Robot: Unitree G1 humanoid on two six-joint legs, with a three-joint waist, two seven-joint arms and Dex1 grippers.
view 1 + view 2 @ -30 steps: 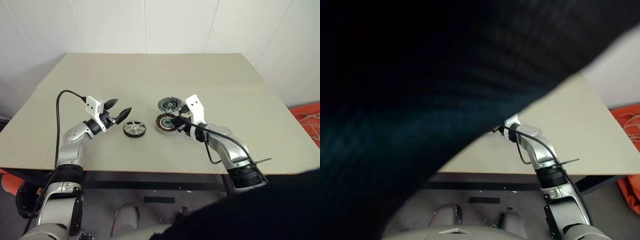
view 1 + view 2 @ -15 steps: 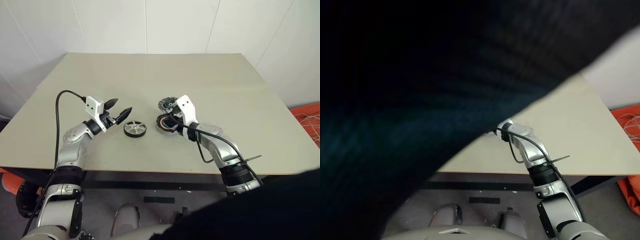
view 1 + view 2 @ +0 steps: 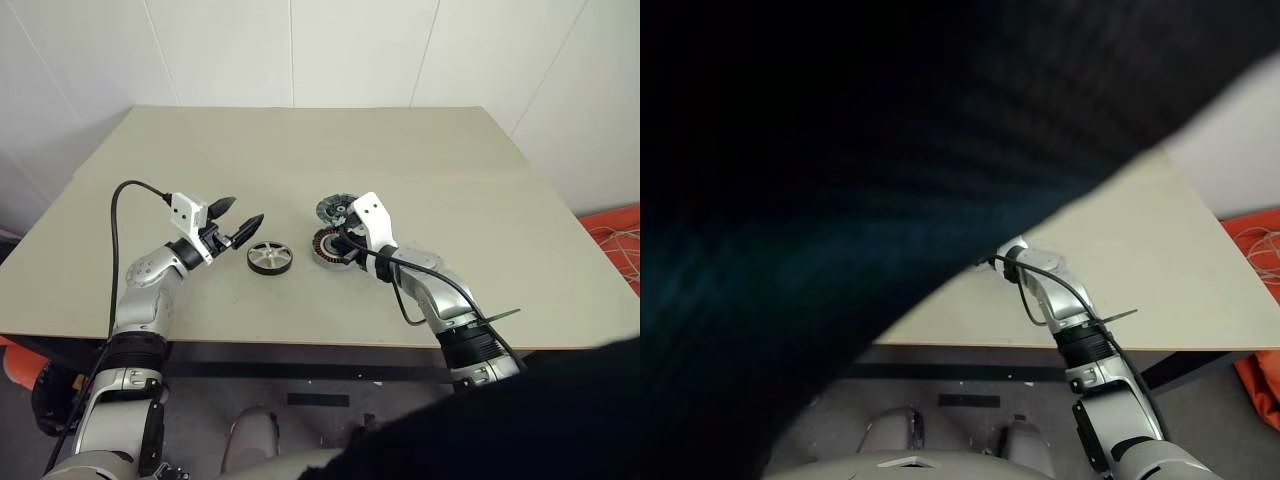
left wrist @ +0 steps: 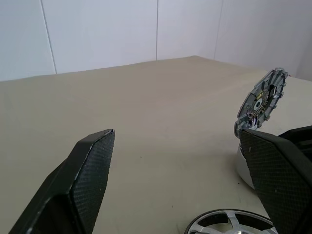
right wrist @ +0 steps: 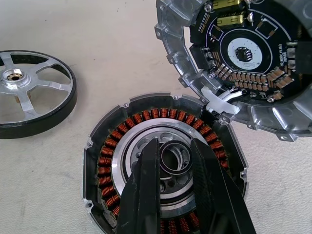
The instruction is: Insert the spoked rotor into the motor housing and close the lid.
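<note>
While the right pincer (image 5: 173,163) narrowly straddles the copper-wound dark ring housing's (image 3: 333,246) hub, the black-rimmed silver-spoked rotor (image 3: 269,257) lies at its nine o'clock on the desk (image 3: 300,160), awaiting the wide-open left pincer (image 3: 242,222); the slotted grey lid (image 3: 336,210) is at twelve.

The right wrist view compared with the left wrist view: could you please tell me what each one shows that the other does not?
The right wrist view alone shows the motor housing with its copper windings, and the right claw narrowed over its central ring. The left wrist view alone shows the left claw wide open and holding nothing, with the white wall behind. Both show the spoked rotor lying loose on the table, and the lid tilted up.
</note>
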